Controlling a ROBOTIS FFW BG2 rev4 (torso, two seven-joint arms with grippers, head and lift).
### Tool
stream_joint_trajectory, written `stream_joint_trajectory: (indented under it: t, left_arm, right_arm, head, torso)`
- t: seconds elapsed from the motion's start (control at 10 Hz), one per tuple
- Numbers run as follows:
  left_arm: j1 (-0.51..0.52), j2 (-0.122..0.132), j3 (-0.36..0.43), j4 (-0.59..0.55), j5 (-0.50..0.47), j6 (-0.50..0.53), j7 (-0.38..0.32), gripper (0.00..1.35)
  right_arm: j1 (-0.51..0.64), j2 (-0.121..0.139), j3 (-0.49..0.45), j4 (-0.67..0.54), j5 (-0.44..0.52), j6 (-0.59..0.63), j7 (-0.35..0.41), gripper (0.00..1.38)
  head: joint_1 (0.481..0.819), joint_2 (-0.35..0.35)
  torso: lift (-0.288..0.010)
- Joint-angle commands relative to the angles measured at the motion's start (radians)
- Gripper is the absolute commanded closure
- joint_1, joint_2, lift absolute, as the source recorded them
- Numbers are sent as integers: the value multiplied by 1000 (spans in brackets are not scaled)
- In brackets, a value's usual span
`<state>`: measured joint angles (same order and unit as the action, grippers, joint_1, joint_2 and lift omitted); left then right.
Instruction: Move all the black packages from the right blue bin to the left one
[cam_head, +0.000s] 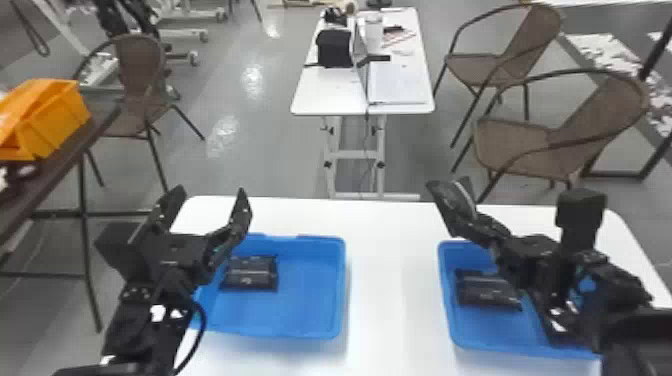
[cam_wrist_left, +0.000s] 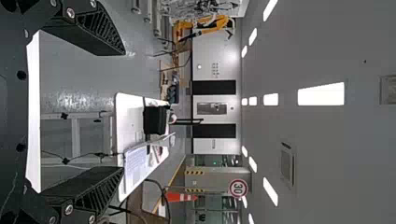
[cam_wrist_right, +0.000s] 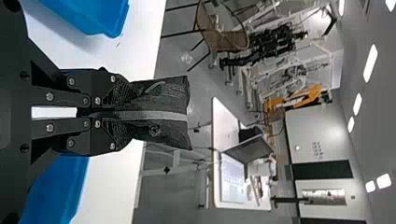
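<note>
The right gripper (cam_wrist_right: 122, 112) pinches a package (cam_wrist_right: 163, 100), held up near the right bin's (cam_head: 492, 332) far inner corner. The left bin (cam_head: 300, 307) lies leftward across the tabletop (cam_head: 392, 280); the left gripper (cam_head: 210, 194), jaws spread, is nearer it.

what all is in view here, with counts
Near table: one, white, front
Left bin, right bin: one each, blue, near table
Packages: three, black, left bin, right bin, right gripper
Far table: one, white, behind
Laptop: one, silver, far table
Bag or case: one, black, far table
Chairs: three, brown, beyond near table
Orange bin: one, orange, dark table, left
Cone: one, orange and white, background
Left gripper: one, black, open, by left bin
Right gripper: one, black, closed on package
</note>
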<state>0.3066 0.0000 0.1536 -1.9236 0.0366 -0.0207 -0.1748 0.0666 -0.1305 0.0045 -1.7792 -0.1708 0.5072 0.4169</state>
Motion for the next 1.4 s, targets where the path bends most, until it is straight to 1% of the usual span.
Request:
stream_joint_trajectory:
  t: [0.0,0.1,0.2,0.3,0.4,0.5,0.6,0.7,0.8,0.9,1.0,1.1,1.2,1.3]
  left_arm:
    - [-1,-3,-5,0,8,10,0,157]
    - [-9,-3,-8,-2,32,42,0,157]
    - [-21,-3,-11,-3,77,71,0,157]
    - [-37,-3,-19,-12,160,123,0,157]
    - [-60,-3,-20,-22,282,202,-5,157]
    - [-84,-3,-22,-22,431,272,-12,157]
    - [-110,29,-25,-22,609,361,-18,157]
    - [-138,52,-32,-22,715,398,-37,157]
    - [-159,61,-45,-22,756,410,-57,157]
    - [-176,55,-49,-22,753,424,-74,157]
    - [-181,49,-46,-20,741,444,-75,157]
    - [-181,40,-46,-17,704,450,-75,157]
    - [-181,32,-45,-17,660,459,-75,157]
    - [-184,31,-46,-11,654,467,-77,157]
  right_arm:
    - [-62,-1,45,-8,-3,4,33,1088]
    - [-111,-1,83,3,2,8,66,1088]
    - [-165,-1,126,15,7,11,95,1088]
    - [-208,-1,163,35,-3,10,125,1088]
    - [-241,-4,201,55,-19,4,143,1088]
    - [-263,-11,235,72,-41,-7,148,1088]
    - [-286,-14,265,92,-58,-16,154,1088]
    - [-303,-17,293,110,-79,-25,157,1088]
    - [-317,-18,316,124,-96,-33,158,1088]
    - [-330,-20,338,135,-107,-38,158,1088]
    - [-344,-20,361,149,-131,-42,158,1088]
    - [-355,-20,387,164,-154,-50,157,1088]
    - [-366,-21,410,166,-165,-50,157,1088]
    - [-372,-24,419,170,-171,-50,157,1088]
  head:
    - [695,113]
    - [695,135]
    - [695,157]
    - [695,183]
    - [695,193]
    - [691,210]
    - [681,216]
    - [674,213]
    - [669,209]
    - [657,205]
    - [647,203]
    - [644,208]
    - [645,213]
    - [650,226]
  torso:
    - [0]
    - [0]
    - [0]
    - [0]
    - [0]
    - [0]
    - [0]
    - [0]
    - [0]
    - [0]
    - [0]
    - [0]
    - [0]
    - [0]
